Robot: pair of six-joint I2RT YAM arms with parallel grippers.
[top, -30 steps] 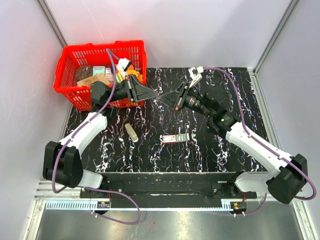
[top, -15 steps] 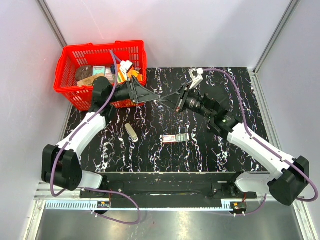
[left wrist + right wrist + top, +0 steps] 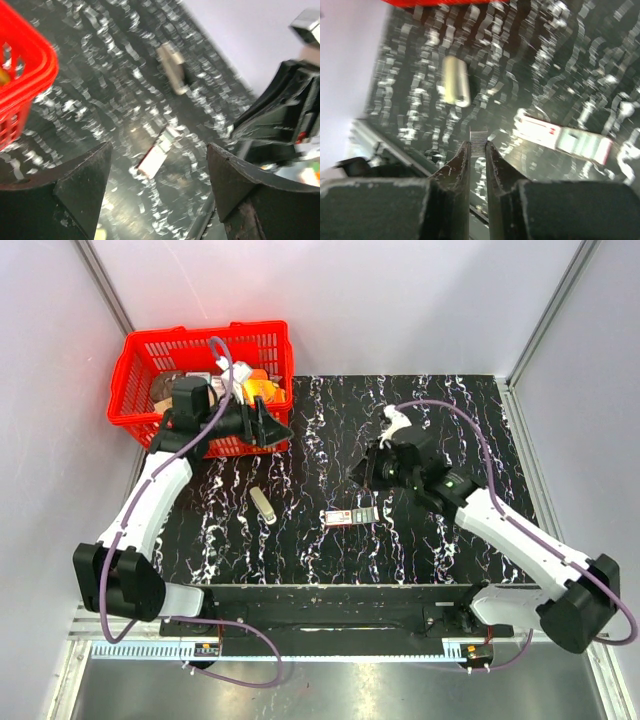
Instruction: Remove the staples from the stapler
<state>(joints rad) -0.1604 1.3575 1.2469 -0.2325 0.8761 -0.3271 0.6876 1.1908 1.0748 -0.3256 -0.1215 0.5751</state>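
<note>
An open box of staples lies flat near the middle of the black marbled table [image 3: 470, 410]; a short strip of staples [image 3: 479, 136] is pinched between the pressed-together tips of the right gripper [image 3: 478, 146], close by the box; a small beige piece [image 3: 264, 506] (what it is I cannot tell) lies to the box's left; the left gripper [image 3: 270, 423] stands spread and empty beside the red basket [image 3: 200, 332].

Lab test cell (white panels [image 3: 350, 300], aluminium posts [image 3: 105, 288]) around a black marbled table [image 3: 300, 550].
</note>
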